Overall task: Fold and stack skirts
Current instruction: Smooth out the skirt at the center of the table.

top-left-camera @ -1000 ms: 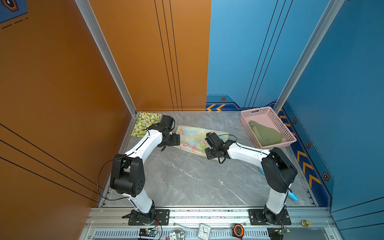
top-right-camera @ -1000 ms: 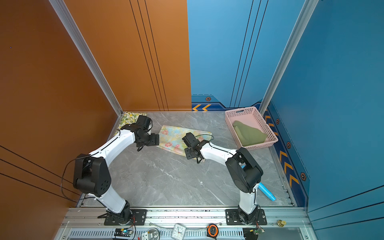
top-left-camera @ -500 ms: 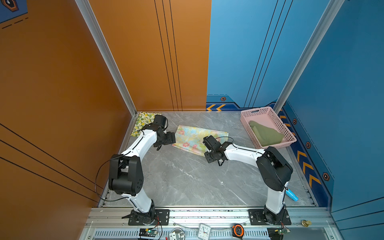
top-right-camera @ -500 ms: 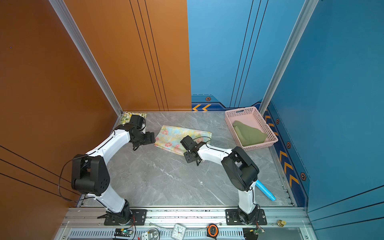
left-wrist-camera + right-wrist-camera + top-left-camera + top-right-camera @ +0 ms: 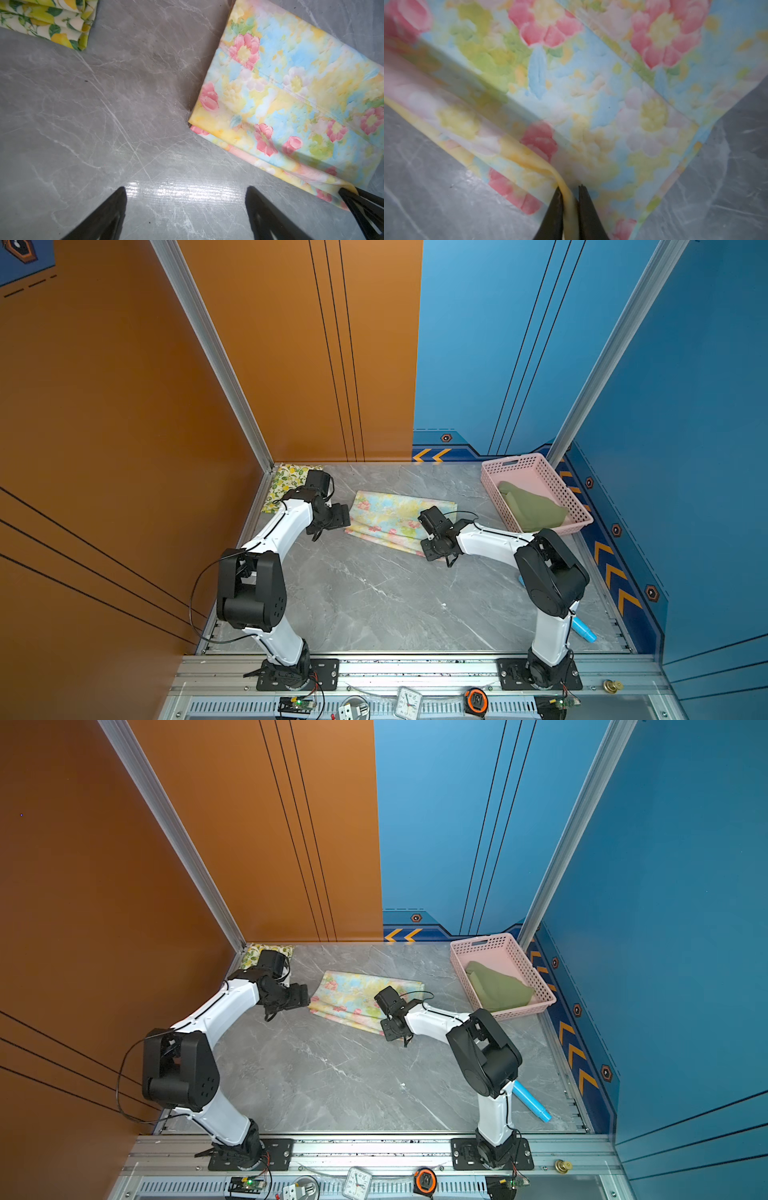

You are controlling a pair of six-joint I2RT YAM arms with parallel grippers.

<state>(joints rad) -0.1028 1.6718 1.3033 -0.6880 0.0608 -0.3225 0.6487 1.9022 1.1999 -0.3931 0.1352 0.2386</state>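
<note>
already the lemon skirt [image 5: 289, 480] lies folded in the far left corner. the floral skirt [image 5: 390, 512] lies part-folded in the middle, its edge pinched in the right gripper [image 5: 570, 199]; the left gripper [image 5: 186, 188] hovers beside it, fingers wide. the olive skirt [image 5: 534, 508] sits bunched in the pink basket [image 5: 515, 461]; nothing is stacked.

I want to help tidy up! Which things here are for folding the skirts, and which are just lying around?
For the job:
pastel yellow-blue cloth skirt with pink flowers
white lemon-print cloth skirt
plain olive green cloth skirt
pink perforated plastic basket

Lying about:
blue plastic tube
white clock
orange-black tape measure
</note>
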